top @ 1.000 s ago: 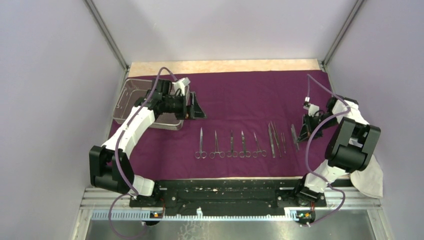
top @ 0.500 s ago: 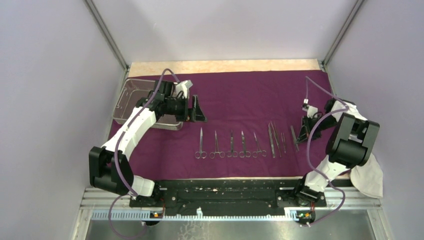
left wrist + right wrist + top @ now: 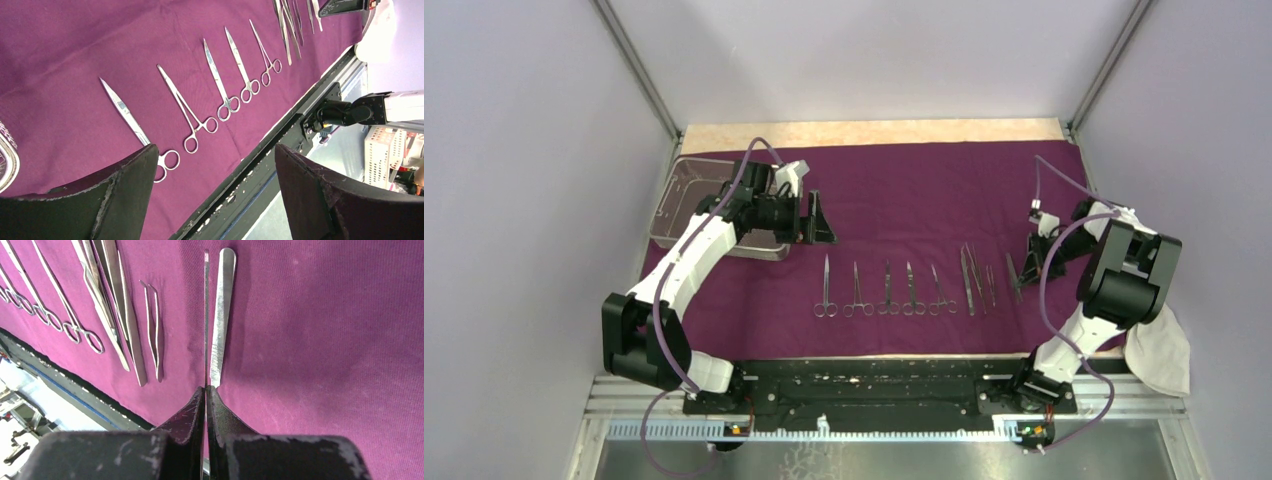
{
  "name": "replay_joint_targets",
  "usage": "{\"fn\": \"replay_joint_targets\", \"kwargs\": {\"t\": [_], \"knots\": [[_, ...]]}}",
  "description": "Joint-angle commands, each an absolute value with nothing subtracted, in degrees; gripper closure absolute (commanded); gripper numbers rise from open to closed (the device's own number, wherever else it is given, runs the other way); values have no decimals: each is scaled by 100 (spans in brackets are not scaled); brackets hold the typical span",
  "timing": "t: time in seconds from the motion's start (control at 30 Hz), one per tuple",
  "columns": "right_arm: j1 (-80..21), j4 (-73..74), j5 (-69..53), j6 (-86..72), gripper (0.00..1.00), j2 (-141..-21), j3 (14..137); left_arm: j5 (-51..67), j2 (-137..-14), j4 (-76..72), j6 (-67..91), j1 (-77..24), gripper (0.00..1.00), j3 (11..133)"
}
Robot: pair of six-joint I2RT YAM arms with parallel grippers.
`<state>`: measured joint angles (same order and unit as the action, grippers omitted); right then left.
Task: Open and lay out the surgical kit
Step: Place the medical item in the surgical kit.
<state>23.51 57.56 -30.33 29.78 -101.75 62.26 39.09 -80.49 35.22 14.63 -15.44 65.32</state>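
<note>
The dark purple cloth wrap (image 3: 904,190) lies spread flat over the table. The wire-mesh tray (image 3: 686,190) rests on its far left corner. Several steel scissor-like instruments (image 3: 886,290) and tweezers (image 3: 970,280) lie in a row near the front, also visible in the left wrist view (image 3: 220,85). My left gripper (image 3: 817,218) hovers open just right of the tray, its jaws (image 3: 215,147) wide with nothing between them. My right gripper (image 3: 1029,265) is shut, with its tips (image 3: 206,388) holding a thin steel instrument just beside the rightmost flat handle on the cloth.
A white cloth (image 3: 1159,355) hangs off the table's front right corner beside the right arm. The black base rail (image 3: 864,375) runs along the front edge. Grey walls close in the left and right sides.
The left gripper has hardly moved and stayed open. The right arm's elbow has swung a little outward while its shut tips stayed by the rightmost flat handle.
</note>
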Motion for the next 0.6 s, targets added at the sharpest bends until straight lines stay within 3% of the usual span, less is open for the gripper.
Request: {"fn": "replay_joint_targets", "kwargs": {"t": [0.0,0.57], "knots": [[2414,5572,-3084,2976,100,-10237,6200,3906,-8049,3559,1345,-1565,8,6701],[2656,5313,-3290,2913,100,-10202,6016,3921,-8138,3577,1347,-1564,7,6741]]}}
